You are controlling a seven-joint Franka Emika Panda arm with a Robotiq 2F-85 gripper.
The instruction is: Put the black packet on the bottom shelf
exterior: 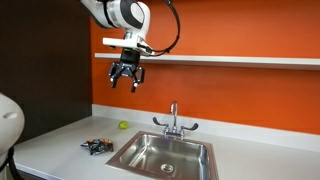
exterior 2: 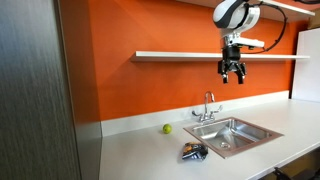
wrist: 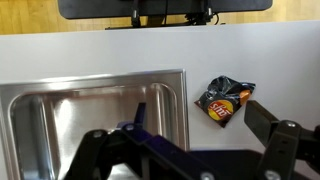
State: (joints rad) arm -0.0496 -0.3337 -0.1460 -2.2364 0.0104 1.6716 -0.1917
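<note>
The black packet (exterior: 97, 146) is a crumpled chip bag lying flat on the white counter beside the sink; it also shows in an exterior view (exterior 2: 194, 152) and in the wrist view (wrist: 225, 99). My gripper (exterior: 126, 79) hangs high above the counter, just below the white wall shelf (exterior: 230, 60), and also shows in an exterior view (exterior 2: 235, 74). Its fingers are spread apart and empty. In the wrist view the fingers (wrist: 185, 150) frame the bottom edge, with the packet far below them.
A steel sink (exterior: 165, 155) with a faucet (exterior: 173, 118) is set in the counter. A small green ball (exterior: 123, 126) lies by the orange wall. A dark tall panel (exterior 2: 35, 90) stands at one end of the counter.
</note>
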